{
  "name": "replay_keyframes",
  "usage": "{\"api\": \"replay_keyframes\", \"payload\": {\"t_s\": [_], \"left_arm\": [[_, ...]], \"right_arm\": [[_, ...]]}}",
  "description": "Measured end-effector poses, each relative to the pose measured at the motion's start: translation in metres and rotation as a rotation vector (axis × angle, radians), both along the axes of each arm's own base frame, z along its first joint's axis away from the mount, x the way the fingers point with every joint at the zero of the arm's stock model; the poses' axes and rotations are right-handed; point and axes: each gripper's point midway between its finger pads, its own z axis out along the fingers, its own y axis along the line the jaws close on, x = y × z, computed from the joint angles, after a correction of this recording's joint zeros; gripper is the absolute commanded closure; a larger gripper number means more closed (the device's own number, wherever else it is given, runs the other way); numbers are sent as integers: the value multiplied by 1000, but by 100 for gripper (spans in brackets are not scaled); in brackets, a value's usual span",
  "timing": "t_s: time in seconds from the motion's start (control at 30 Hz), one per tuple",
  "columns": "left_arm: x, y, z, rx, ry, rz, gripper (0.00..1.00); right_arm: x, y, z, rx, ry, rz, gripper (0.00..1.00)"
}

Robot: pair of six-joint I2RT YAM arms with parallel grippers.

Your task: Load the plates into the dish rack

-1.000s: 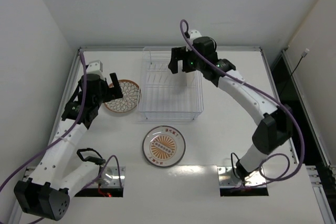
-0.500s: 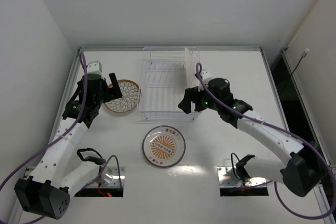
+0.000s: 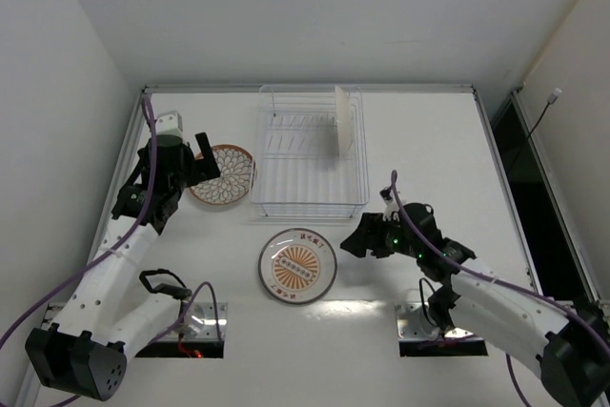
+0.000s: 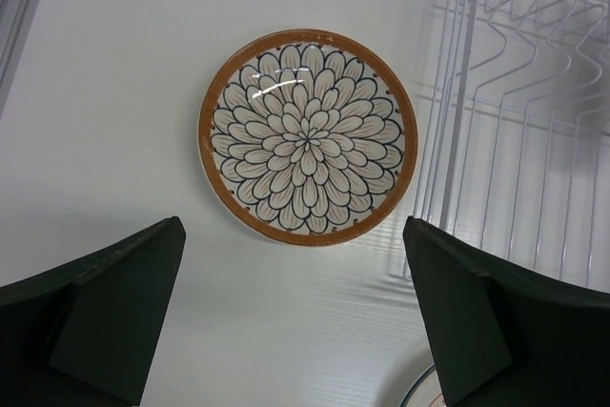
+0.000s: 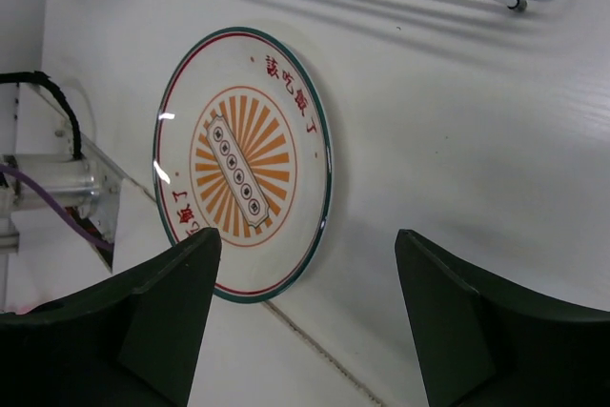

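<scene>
I work on a flat white bench (image 3: 429,140) edged by a thin grey metal rail (image 3: 210,89). A plain white back wall (image 3: 315,16) and plain white left wall (image 3: 48,140) close it in. On my right, a dark gap (image 3: 522,178) holds a thin black cable (image 3: 541,119).

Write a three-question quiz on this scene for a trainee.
1. True or false: the sunburst plate lies flat on the table, outside the dish rack.
2. How many plates stand in the dish rack?
3. Which is the left gripper nearest? A: the petal plate. B: the sunburst plate. C: the right gripper.

Key: 1 true. 2 one, the upright plate at the far end. 3 A.
</scene>
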Motion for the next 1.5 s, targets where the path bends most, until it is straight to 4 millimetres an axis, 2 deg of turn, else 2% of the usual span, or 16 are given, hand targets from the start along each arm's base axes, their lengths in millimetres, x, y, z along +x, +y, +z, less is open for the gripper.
{"api": "replay_keyframes", "payload": {"t_s": [0.07, 0.17, 0.23, 0.33, 0.47, 0.6, 0.7, 0.9, 0.97, 1.0, 1.07, 1.1, 1.17, 1.2, 1.23, 1.5], "left_arm": [[0, 0, 0, 1, 0, 1, 0], [0, 0, 0, 1, 0, 2, 0], [0, 0, 0, 1, 0, 2, 0], [0, 0, 0, 1, 0, 2, 0], [0, 1, 0, 1, 0, 4, 0], [0, 1, 1, -1, -4, 7, 0], [-1, 1, 2, -2, -9, 7, 0], [-1, 1, 3, -2, -11, 7, 0], [-2, 2, 4, -2, -16, 8, 0], [-2, 2, 5, -3, -19, 10, 0], [-3, 2, 7, -3, -25, 10, 0], [-3, 2, 8, -4, -28, 11, 0], [-4, 2, 9, -4, -30, 10, 0], [-4, 2, 8, -4, -30, 11, 0], [-4, 2, 8, -4, -30, 11, 0], [-6, 3, 9, -3, -30, 14, 0]], "right_arm": [[-3, 0, -1, 24, 5, -11, 29], [-9, 1, -11, 38, 48, -23, 35], [-13, 2, -21, 36, 94, -28, 40], [-22, 6, -39, 26, 184, -42, 44], [-38, 1, -60, 18, 248, -77, 44], [-34, 3, -57, 38, 238, -107, 44], [-36, 5, -64, 23, 270, -109, 44], [-30, 35, -62, 36, 316, -47, 44], [-29, 44, -62, 42, 335, -32, 50], [-28, 48, -63, 40, 341, -23, 58], [-30, 50, -67, 32, 359, -13, 65], [-31, 51, -69, 30, 368, -8, 74], [-32, 50, -72, 24, 376, -8, 85], [-34, 49, -74, 17, 385, -10, 96], [-34, 48, -76, 12, 388, -10, 100], [-39, 56, -64, 53, 395, 19, 100]]}}
